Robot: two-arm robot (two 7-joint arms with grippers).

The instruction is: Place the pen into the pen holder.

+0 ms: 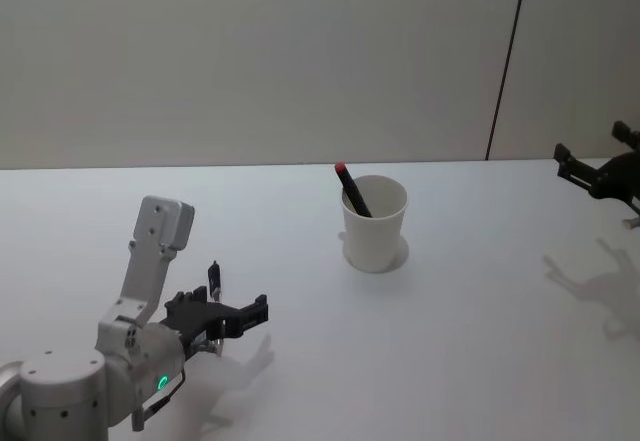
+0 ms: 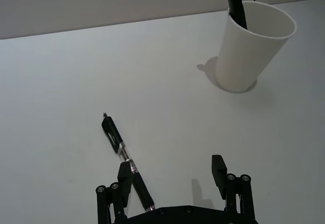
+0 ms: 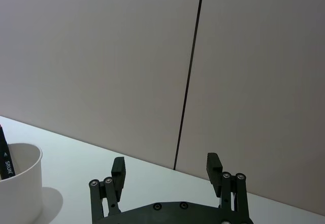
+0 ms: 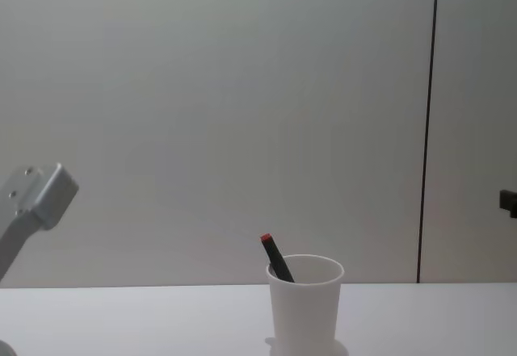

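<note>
Soft, even light comes from above. The white table (image 1: 300, 221) is bright, with no glare. The right hand (image 1: 592, 146) throws a faint, spread shadow onto it. The left hand (image 1: 238, 301) and the cup (image 1: 375, 223) cast pale, soft-edged shadows.

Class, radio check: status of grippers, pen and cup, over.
Left gripper open beside pen. Right gripper open, parked right. Pen flat on table, outside cup. Marker in cup.
</note>
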